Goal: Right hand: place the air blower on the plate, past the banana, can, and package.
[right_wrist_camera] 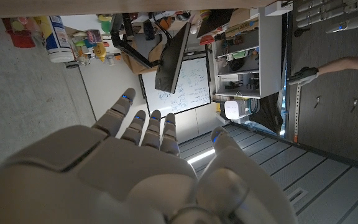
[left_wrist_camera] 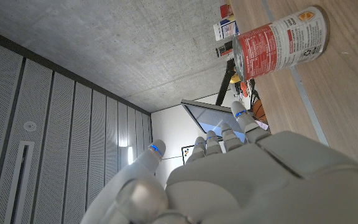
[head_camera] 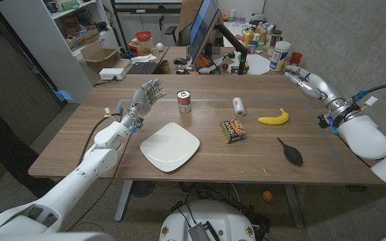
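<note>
In the head view the black air blower point(head_camera: 290, 152) lies on the surface at lower right, below the banana point(head_camera: 274, 118), while the right robot hand point(head_camera: 300, 76) hangs empty, fingers apart, at upper right. It should drop onto the bulb, then carry it past the package point(head_camera: 232, 130) and can point(head_camera: 184, 102) to the plate point(head_camera: 170, 146). The wrist views show the left robot hand point(left_wrist_camera: 229, 180) and the right robot hand point(right_wrist_camera: 148, 168) with fingers spread, holding nothing.

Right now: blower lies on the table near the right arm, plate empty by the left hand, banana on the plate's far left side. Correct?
One thing is off. In the head view the banana lies to the right of the plate, past the package, not on its far left. The rest holds: the air blower lies on the table near the right arm, and the plate is empty by the left hand.
</note>
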